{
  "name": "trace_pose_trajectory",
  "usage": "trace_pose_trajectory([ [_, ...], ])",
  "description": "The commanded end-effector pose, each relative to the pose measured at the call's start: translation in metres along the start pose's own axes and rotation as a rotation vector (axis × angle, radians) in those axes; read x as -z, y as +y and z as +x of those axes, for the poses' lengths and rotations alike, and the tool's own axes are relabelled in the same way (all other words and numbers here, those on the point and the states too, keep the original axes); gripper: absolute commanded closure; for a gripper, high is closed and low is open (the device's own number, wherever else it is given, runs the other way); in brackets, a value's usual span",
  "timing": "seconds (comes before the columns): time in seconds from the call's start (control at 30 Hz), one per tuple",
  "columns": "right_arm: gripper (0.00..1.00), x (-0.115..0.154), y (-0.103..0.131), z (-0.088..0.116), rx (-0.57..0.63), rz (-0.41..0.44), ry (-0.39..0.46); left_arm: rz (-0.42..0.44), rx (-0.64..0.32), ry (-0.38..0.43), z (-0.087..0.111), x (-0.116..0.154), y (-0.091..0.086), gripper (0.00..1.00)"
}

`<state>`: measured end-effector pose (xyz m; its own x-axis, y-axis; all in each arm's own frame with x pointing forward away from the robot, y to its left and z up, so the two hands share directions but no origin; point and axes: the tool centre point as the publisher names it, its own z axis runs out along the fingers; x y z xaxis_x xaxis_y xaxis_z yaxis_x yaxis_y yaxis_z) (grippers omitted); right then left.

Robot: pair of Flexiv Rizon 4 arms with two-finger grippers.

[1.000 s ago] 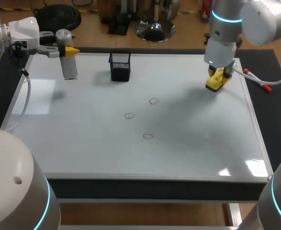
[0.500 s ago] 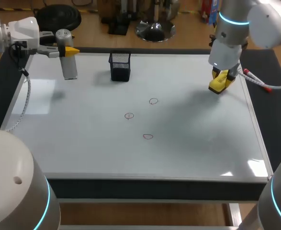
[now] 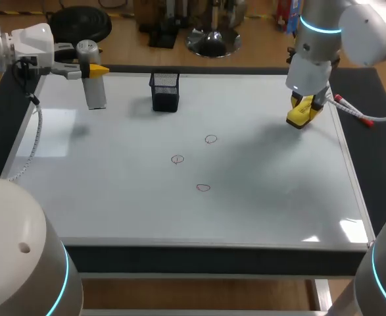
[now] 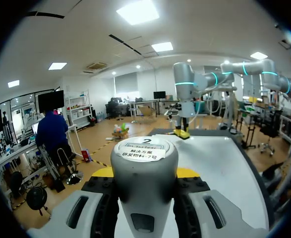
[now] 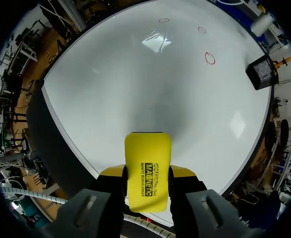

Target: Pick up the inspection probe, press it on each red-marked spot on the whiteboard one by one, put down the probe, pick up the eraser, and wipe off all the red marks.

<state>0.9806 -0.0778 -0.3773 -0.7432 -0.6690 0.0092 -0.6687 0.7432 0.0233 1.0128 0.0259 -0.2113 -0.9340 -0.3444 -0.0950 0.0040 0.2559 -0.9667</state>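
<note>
At the whiteboard's far left corner my left gripper (image 3: pixel 91 68) is shut on the grey cylindrical probe (image 3: pixel 93 82), which hangs upright over the board (image 3: pixel 114 197). From the left wrist the probe (image 4: pixel 144 168) fills the space between the fingers. My right gripper (image 3: pixel 302 105) is shut on the yellow eraser (image 3: pixel 299 111), held above the board's far right part. In the right wrist view the eraser (image 5: pixel 147 168) sits between the fingers. Three small red circles lie mid-board: one (image 3: pixel 210 139), another (image 3: pixel 177 158), the nearest (image 3: pixel 203 187). From the right wrist they appear far ahead (image 5: pixel 210 58).
A black mesh pen cup (image 3: pixel 165 91) stands on the board's far side, between the two grippers. A red-capped marker (image 3: pixel 354 113) lies off the board's right edge on the dark table. The board's frame (image 3: pixel 212 245) runs along the near side.
My right gripper with the eraser shifted slightly right and nearer during the first half second, then held still. The left arm and probe stayed put.
</note>
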Motion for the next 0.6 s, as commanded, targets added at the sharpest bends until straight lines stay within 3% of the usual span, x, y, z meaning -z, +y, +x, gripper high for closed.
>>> trace_pose_trajectory([
  [0.03, 1.0, 0.001, -0.001, -0.001, 0.001, 0.001, 0.004, 0.002, -0.002, -0.003, 0.001, 0.0, 0.0, 1.0],
  [0.47, 1.0, 0.001, -0.001, -0.001, 0.001, 0.001, 0.004, 0.002, -0.002, -0.003, 0.001, 0.0, 0.0, 1.0],
  [0.6, 1.0, 0.001, -0.001, -0.001, 0.001, 0.001, 0.004, -0.004, -0.018, 0.004, 0.016, -0.002, -0.006, 1.0],
])
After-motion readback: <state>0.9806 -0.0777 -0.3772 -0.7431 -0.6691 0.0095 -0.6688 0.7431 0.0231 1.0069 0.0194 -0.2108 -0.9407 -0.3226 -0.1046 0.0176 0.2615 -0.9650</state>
